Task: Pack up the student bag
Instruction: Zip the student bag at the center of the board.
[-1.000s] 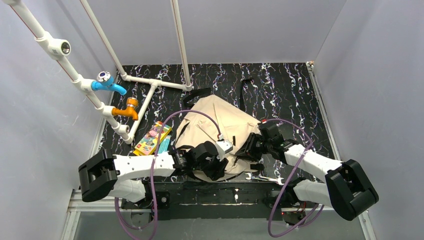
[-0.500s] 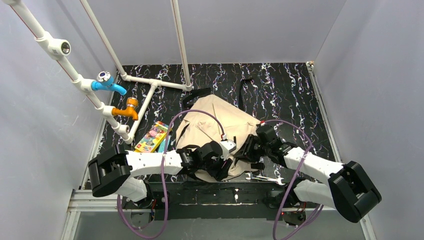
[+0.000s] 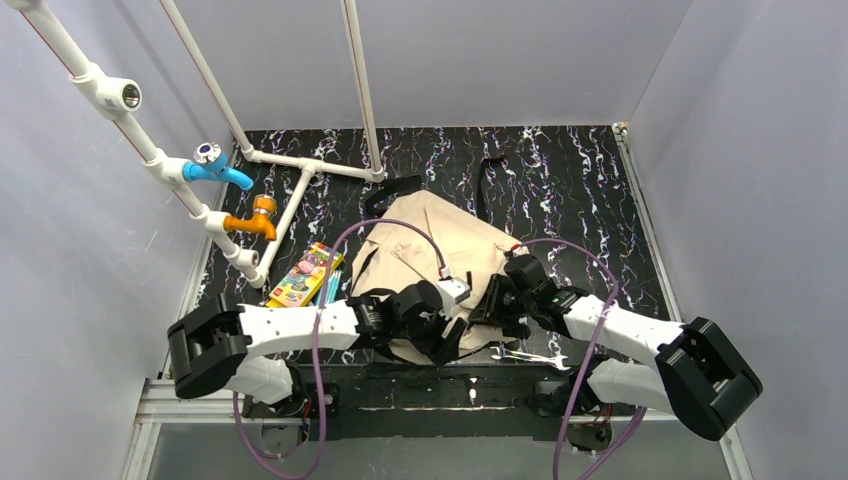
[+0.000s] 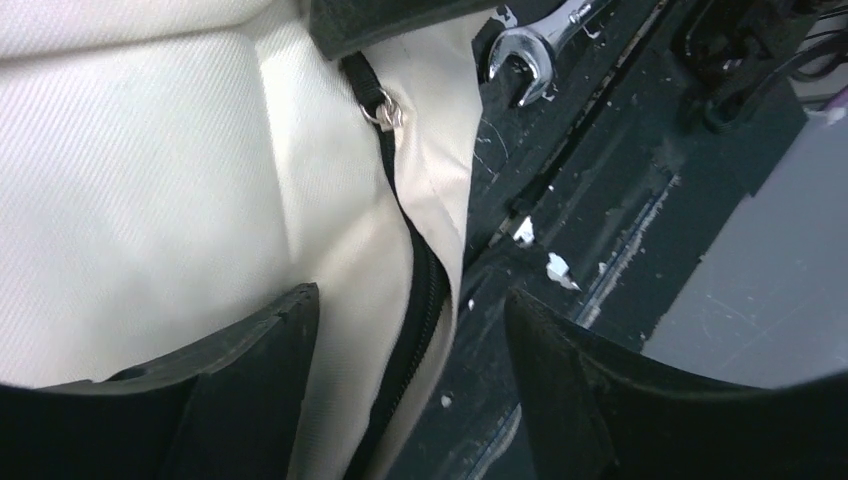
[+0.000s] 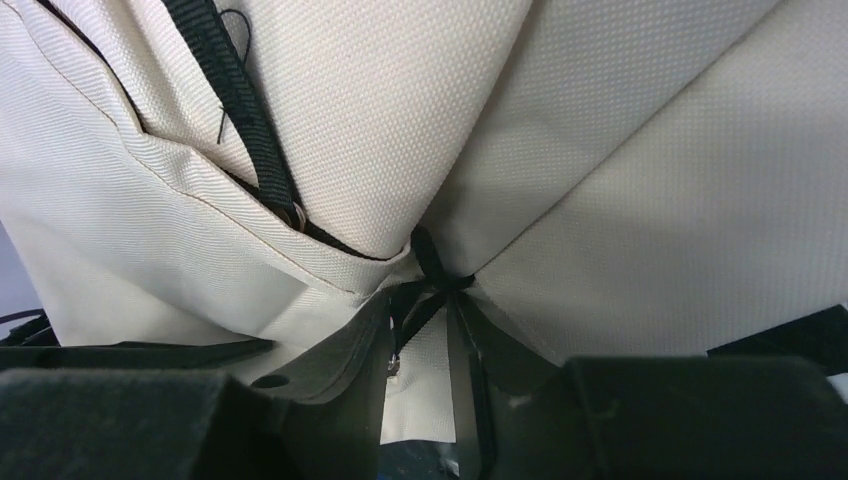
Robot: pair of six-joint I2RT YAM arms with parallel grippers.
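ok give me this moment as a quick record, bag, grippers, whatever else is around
student bag: lying on the table, near edge under both grippers
left gripper: open, straddling the bag's zip edge
right gripper: bag fabric bunched at it, grip unclear
wrench: on the table beside the bag's near edge
colourful box: left of the bag, outside it

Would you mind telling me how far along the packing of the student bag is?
Nothing looks packed yet: the colourful box and wrench lie outside the bag. In hand: the open left gripper straddles its zipper; the right gripper is against the fabric. Opening and loading remain.
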